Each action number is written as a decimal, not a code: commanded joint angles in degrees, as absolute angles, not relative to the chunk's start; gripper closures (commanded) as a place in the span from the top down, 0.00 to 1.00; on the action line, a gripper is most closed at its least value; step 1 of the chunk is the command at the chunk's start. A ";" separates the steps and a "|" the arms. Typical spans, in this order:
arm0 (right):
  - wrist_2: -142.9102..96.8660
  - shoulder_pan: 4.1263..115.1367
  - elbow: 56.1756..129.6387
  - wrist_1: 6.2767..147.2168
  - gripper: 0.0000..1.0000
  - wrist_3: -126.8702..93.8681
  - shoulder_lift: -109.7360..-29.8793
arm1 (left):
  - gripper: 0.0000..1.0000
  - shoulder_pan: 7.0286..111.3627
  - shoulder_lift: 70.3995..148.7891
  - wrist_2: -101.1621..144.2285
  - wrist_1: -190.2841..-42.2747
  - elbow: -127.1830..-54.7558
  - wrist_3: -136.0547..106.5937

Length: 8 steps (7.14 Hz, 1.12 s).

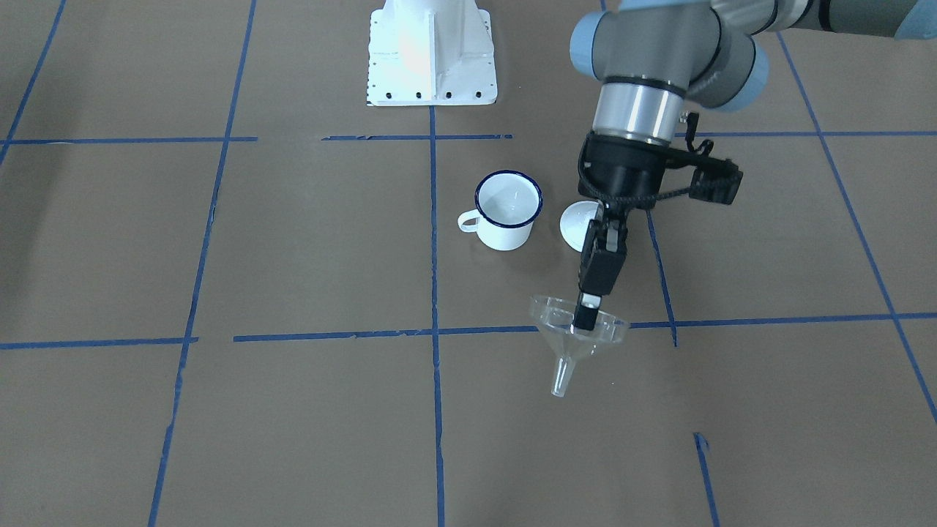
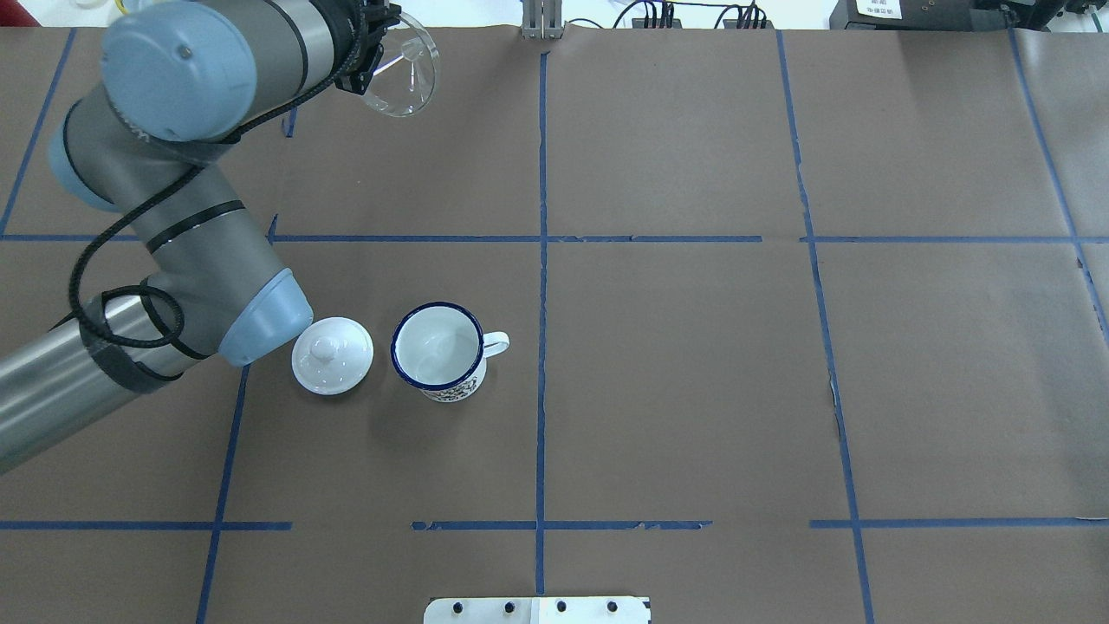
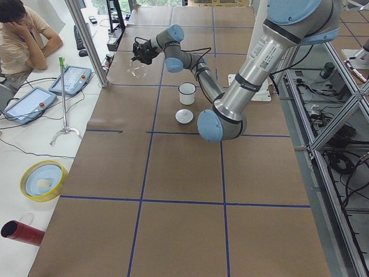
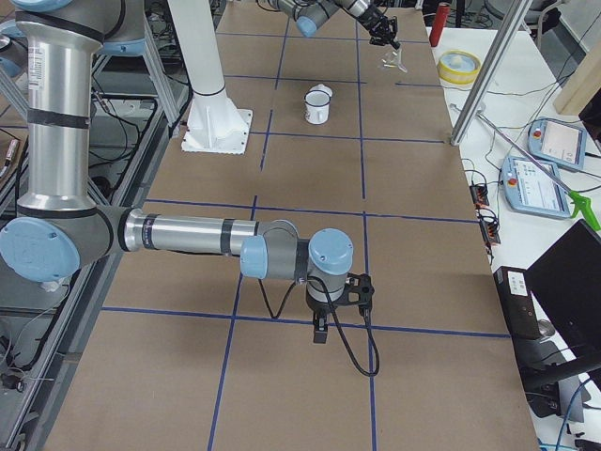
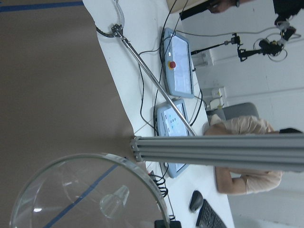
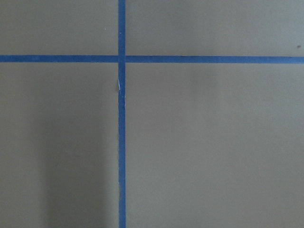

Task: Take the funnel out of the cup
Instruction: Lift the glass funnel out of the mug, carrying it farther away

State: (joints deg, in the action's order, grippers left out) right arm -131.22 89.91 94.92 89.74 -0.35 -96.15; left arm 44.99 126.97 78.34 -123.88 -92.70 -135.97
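Front view: the left gripper [image 1: 585, 313] is clamped on the rim of the funnel [image 1: 578, 338], with one finger inside the cone. The funnel is out of the cup [image 1: 507, 210] and well apart from it on the operators' side, tilted with its spout pointing away from the cup. The cup stands upright and empty, and a lid [image 1: 578, 219] lies just beside it.

Overhead view: the funnel is far beyond the cup, mouth towards the camera.

Right side view: the right gripper [image 4: 321, 329] hangs low, well apart from the cup. I cannot tell how its jaws stand.

Left wrist view: the funnel is clear, with a wide round cone and a short narrow spout.

Right wrist view: blue tape [image 6: 121, 114] crosses on the brown table [image 6: 213, 142].
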 commanded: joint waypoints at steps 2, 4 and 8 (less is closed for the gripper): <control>-131.22 89.91 94.92 89.74 1.00 -0.35 -96.15 | 0.00 43.08 126.39 72.44 -135.83 -74.42 -137.38; -131.22 89.91 94.92 89.74 1.00 -0.35 -96.15 | 0.00 41.93 126.21 72.07 -139.13 -70.67 -137.37; -131.22 89.91 94.92 89.74 1.00 -0.35 -96.15 | 0.00 40.52 125.42 69.26 -143.09 -68.90 -137.20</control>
State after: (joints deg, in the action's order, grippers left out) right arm -131.22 89.91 94.92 89.74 -0.35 -96.15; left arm 40.61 125.42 69.43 -142.78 -68.92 -137.39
